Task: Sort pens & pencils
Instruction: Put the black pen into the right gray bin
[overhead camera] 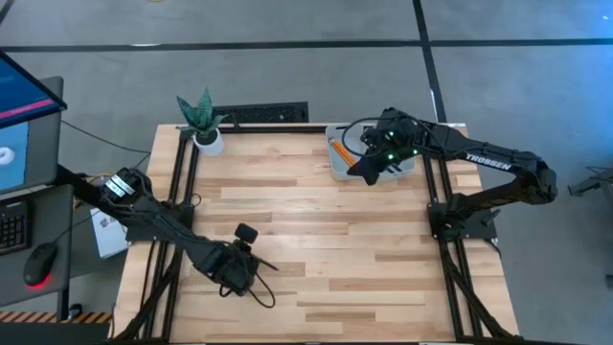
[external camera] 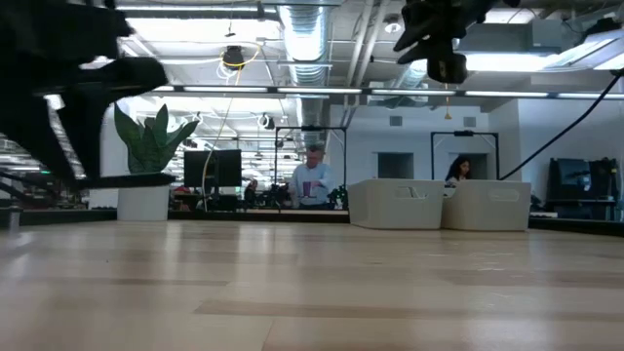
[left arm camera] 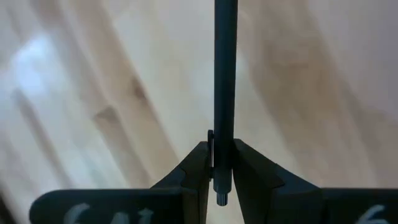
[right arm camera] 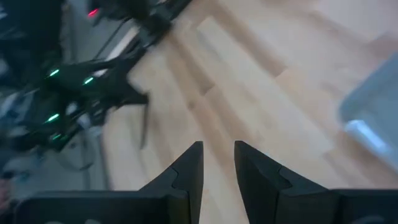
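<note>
We see the left gripper (left arm camera: 222, 167) clamped on a slim black pen (left arm camera: 225, 74) above the pale wood-plank table (overhead camera: 316, 240), a grip only its wrist camera shows clearly. From above, the right gripper (overhead camera: 367, 169) hovers over the white bins (overhead camera: 337, 163), fingers apart and empty; an orange pencil (overhead camera: 339, 149) lies in a bin.

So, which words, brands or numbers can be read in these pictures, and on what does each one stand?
"TROSSEN": white letters on the right arm, high view.
Pale marks on the left claw body, left wrist view: cut off, not readable.
White label on the left arm's base: too small to read.
Nothing else readable.
</note>
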Robot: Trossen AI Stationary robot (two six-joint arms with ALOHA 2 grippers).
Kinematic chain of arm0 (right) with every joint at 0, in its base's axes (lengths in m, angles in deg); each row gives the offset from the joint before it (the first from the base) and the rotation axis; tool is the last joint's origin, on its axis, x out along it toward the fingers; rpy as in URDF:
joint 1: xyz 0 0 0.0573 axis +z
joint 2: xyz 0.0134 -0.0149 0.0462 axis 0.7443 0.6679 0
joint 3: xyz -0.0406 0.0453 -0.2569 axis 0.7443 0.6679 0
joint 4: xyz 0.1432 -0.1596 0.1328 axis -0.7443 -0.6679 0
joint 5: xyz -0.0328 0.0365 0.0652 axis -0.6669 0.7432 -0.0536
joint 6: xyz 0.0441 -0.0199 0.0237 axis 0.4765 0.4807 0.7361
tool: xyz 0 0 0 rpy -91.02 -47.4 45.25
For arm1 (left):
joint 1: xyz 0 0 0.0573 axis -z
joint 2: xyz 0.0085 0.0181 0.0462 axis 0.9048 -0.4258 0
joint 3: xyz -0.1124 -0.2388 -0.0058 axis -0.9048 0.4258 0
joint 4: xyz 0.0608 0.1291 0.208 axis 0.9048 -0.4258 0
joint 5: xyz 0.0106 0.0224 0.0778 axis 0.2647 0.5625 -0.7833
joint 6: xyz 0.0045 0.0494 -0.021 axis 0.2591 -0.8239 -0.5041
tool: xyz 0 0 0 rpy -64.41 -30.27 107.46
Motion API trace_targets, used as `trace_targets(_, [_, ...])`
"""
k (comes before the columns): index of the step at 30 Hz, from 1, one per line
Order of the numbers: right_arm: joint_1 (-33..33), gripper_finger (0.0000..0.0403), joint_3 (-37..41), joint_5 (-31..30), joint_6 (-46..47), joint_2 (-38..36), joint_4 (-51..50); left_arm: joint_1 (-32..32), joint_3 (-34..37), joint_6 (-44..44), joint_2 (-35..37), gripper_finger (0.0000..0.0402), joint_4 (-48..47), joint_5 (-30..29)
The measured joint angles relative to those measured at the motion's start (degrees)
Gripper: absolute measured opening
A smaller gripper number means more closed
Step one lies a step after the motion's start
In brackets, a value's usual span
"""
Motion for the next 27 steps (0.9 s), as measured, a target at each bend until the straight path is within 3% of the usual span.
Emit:
trace_targets(3, [0.02, 0.0113, 0.00, 4.38, -0.01, 0.00, 0.01, -2.63, -1.59, -3.36, 0.00, 0.0048, -1.68, -2.15])
trace_targets(9, [0.01, 0.0113, 0.00, 6.61, 0.00, 0.00, -0.02, -9.31, -5.32, -11.26, 0.06, 0.0048, -2.30, -5.33])
trace_targets(22, [0.91, 0.0115, 0.00, 13.97, 0.07, 0.00, -4.27, -22.58, -20.54, -31.17, 0.09, 0.0048, -2.17, -5.39])
trace_targets(27, [2.63, 0.0140, 0.00, 14.12, 0.06, 0.00, -5.09, -25.99, -25.95, -36.93, 0.09, 0.0048, -1.90, -5.14])
